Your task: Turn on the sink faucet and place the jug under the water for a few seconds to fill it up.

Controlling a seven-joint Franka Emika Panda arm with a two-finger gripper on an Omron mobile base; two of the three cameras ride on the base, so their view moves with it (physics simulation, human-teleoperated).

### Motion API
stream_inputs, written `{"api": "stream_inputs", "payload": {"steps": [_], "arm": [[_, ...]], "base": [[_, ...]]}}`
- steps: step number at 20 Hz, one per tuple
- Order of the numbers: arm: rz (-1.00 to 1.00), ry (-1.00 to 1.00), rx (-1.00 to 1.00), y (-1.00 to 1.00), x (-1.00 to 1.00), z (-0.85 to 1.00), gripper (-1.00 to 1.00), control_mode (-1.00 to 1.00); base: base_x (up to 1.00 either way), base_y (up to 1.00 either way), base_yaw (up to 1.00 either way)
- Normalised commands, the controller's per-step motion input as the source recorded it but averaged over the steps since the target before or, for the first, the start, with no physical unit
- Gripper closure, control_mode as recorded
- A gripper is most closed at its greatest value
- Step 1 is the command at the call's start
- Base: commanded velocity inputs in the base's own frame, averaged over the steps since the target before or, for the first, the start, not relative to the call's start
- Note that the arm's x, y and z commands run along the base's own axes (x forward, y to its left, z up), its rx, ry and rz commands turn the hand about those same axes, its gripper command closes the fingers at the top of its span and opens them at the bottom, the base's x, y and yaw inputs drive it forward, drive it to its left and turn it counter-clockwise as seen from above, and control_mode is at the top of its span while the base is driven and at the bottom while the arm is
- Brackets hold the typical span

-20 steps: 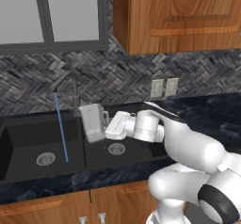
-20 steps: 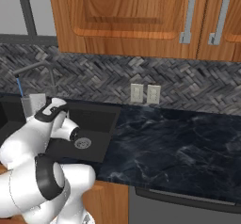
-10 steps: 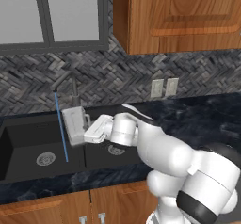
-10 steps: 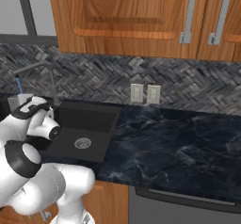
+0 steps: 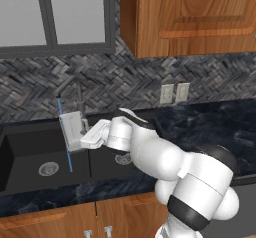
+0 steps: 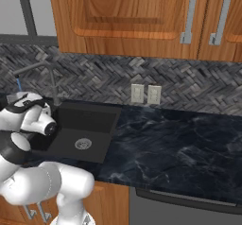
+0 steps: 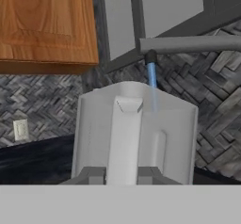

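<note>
Gripping the jug (image 5: 73,129) at left centre of the left base view, over the sink (image 5: 30,154), gripper (image 5: 82,138) closed on it, water (image 5: 64,137) alongside. Filling the hand view's centre, jug under the faucet (image 7: 188,44); stream passing its side.

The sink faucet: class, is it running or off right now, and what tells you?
Running. A thin blue water stream drops from the sink faucet spout, passing at the jug held by the gripper.

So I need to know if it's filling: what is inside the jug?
The water runs from the sink faucet spout down past the jug, a faint blue streak showing through its wall. Any fill level cannot be made out.
</note>
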Motion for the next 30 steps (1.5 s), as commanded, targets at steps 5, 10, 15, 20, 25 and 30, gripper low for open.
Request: {"api": "stream_inputs", "payload": {"steps": [5, 10, 15, 20, 25, 30], "arm": [[0.00, 0.00, -0.01, 0.27, 0.28, 0.00, 1.00, -1.00], [0.00, 0.00, -0.01, 0.26, 0.29, 0.00, 1.00, -1.00], [0.00, 0.00, 0.00, 0.19, 0.21, -0.03, 1.00, -1.00], [0.00, 0.00, 0.00, 0.01, 0.07, -0.03, 1.00, -1.00], [0.00, 0.00, 0.00, 0.00, -0.02, 0.00, 1.00, -1.00], [0.00, 0.00, 0.00, 0.02, 0.05, 0.00, 1.00, -1.00]], "base": [[0.00, 0.00, 0.00], [0.00, 0.00, 0.00], [0.00, 0.00, 0.00], [0.00, 0.00, 0.00], [0.00, 0.00, 0.00], [0.00, 0.00, 0.00]]}}
